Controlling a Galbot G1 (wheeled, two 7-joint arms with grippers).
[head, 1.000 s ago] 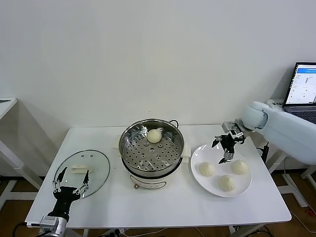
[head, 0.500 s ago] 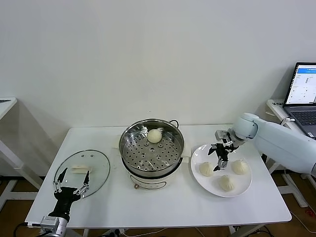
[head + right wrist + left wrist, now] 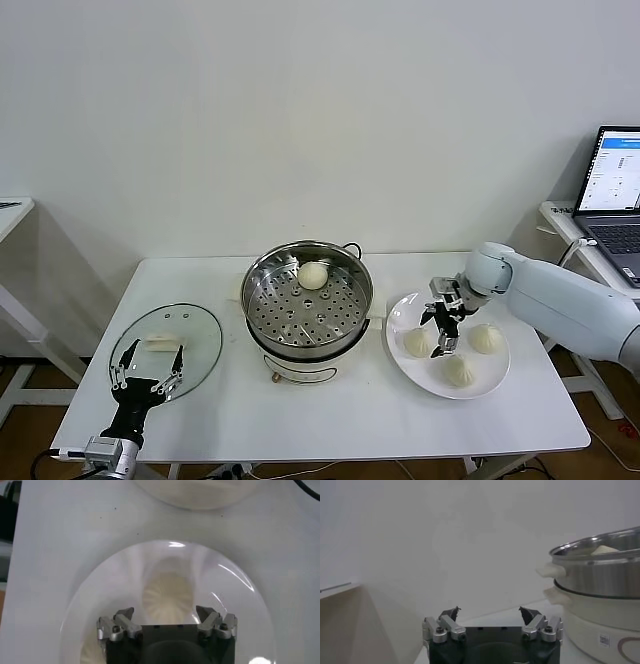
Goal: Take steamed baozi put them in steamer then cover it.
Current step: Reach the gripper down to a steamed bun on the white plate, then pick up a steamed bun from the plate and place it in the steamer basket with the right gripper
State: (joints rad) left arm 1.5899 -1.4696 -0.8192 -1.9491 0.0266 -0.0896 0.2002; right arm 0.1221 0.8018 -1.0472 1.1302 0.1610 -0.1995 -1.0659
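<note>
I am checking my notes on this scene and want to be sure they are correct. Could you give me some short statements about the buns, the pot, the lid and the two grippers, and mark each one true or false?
1. One bun lies in the steamer pot. True.
2. The plate holds four buns. False: it holds three.
3. The glass lid sits on the pot. False: it lies flat on the table, on the robot's left of the pot.
4. The right gripper is open above the plate, over a bun. True.
5. The left gripper holds the lid. False: it is open, near the lid's front edge, gripping nothing.
</note>
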